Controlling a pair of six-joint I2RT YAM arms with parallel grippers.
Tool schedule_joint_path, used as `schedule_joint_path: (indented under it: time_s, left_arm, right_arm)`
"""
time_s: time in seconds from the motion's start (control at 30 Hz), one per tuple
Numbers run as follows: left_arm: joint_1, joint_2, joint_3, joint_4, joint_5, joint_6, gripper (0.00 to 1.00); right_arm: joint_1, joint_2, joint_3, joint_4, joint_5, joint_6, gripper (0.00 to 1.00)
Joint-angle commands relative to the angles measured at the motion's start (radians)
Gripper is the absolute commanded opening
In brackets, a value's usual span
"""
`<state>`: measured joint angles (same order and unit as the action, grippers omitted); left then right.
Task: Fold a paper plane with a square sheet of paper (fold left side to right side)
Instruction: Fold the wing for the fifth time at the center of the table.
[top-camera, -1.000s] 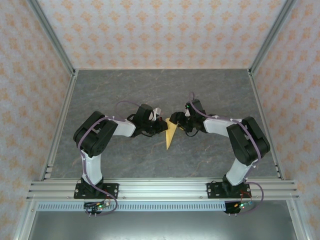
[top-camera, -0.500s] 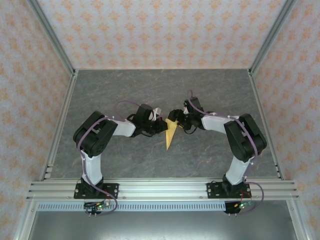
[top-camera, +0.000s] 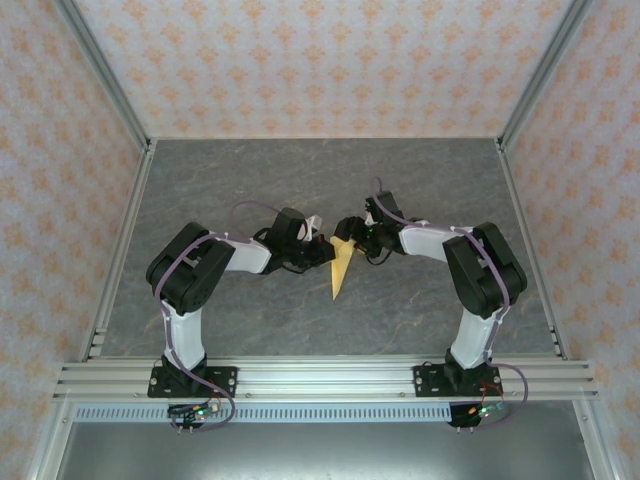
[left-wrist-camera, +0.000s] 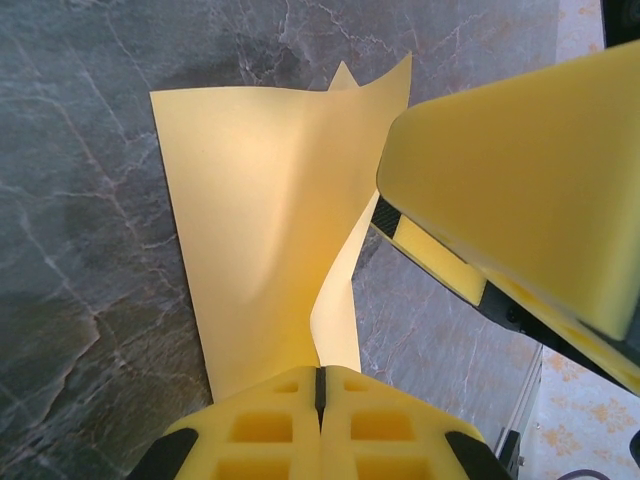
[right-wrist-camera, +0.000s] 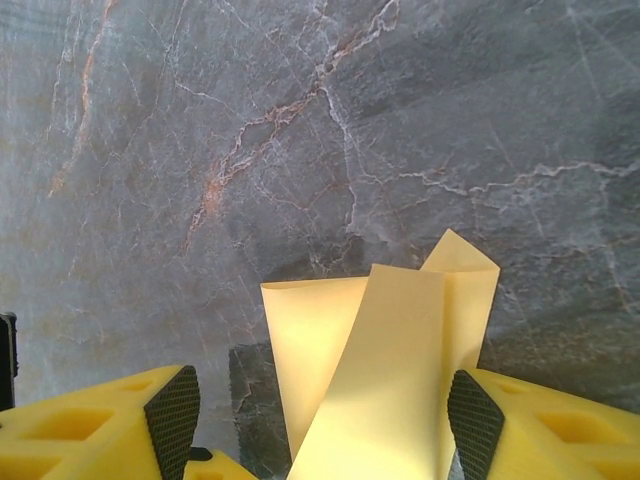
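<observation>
From above, the left gripper (top-camera: 322, 250) sits at the left edge of the yellow paper (top-camera: 341, 270). At that range its fingers are too small to tell whether they are together or apart. The left wrist camera settles it. The two yellow fingers (left-wrist-camera: 270, 430) are pressed together, and the near edge of the paper runs into the seam between them, so the gripper looks clamped on the paper. How much of the paper lies inside is hidden.

The paper lies near the middle of the grey table (top-camera: 250, 180), between the two grippers. The top view shows it as a narrow pointed shape with its tip toward the arm bases. The wrist cameras show what the top view cannot: one flap curls up off the table, and the layers do not lie flat. The tip is cut off in both wrist views.

The right gripper (top-camera: 350, 232) is at the wide far end of the paper. Its own camera shows its black pads (right-wrist-camera: 172, 418) well apart with the raised flap between them. Whether the right-hand pad touches the paper's edge is hard to make out.
</observation>
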<state>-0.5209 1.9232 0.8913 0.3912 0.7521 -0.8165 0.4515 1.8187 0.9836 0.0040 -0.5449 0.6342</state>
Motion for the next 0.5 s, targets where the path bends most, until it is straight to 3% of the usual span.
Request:
schedule_joint_path:
  time_s: [0.0,0.47]
  left_arm:
    - [0.009,-0.048,0.009,-0.017,-0.001,0.022,0.00]
    - [0.014,-0.056,0.021,-0.033,0.001,0.049,0.00]
  right_arm:
    - [0.004,0.005,0.029,-0.044,0.038,-0.020,0.72]
    - [0.004,0.075,0.077,-0.129,0.021,-0.038,0.72]
